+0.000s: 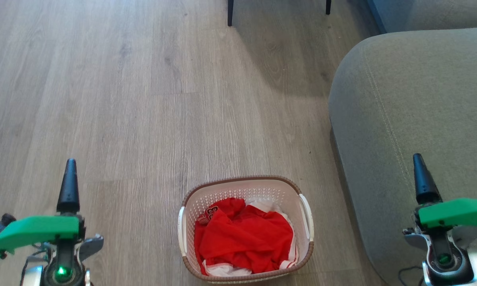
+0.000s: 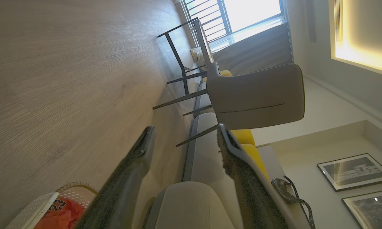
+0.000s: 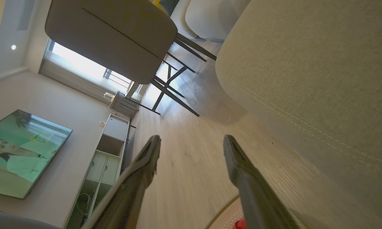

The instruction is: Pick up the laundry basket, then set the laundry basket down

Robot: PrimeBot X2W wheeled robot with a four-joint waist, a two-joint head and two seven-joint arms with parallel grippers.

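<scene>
Standing apart with a clear gap between them, the fingers [image 2: 132, 168] of the left gripper [image 2: 185, 128] are released and hold nothing. The same applies to the right gripper [image 3: 191, 139], whose fingers [image 3: 242, 171] are likewise spread and empty. In the head view, each gripper hovers at its own side of the frame, well apart from the work.

Between them, on the floor [image 1: 143, 99], sits the laundry basket [image 1: 238, 190], upright, low in the centre of the head view. Its right side is near the sofa [image 1: 413, 119], with a narrow strip of floor between. A red garment [image 1: 242, 236] with white trim lies crumpled inside. It covers most of the bottom and sits below the brown rim [image 1: 246, 178].

Handling judgement: the basket is perforated plastic and the load is a little cloth, so expect it to be light. The walls will probably flex if squeezed, and smooth plastic may slip in a one-sided hold. The proper grasp points are the left handle [image 1: 181, 232] and the right handle [image 1: 307, 216], both white. Take one in each gripper and lift evenly, so that the basket keeps level. The right gripper has little room beside the sofa, so approach from above rather than from the side.
</scene>
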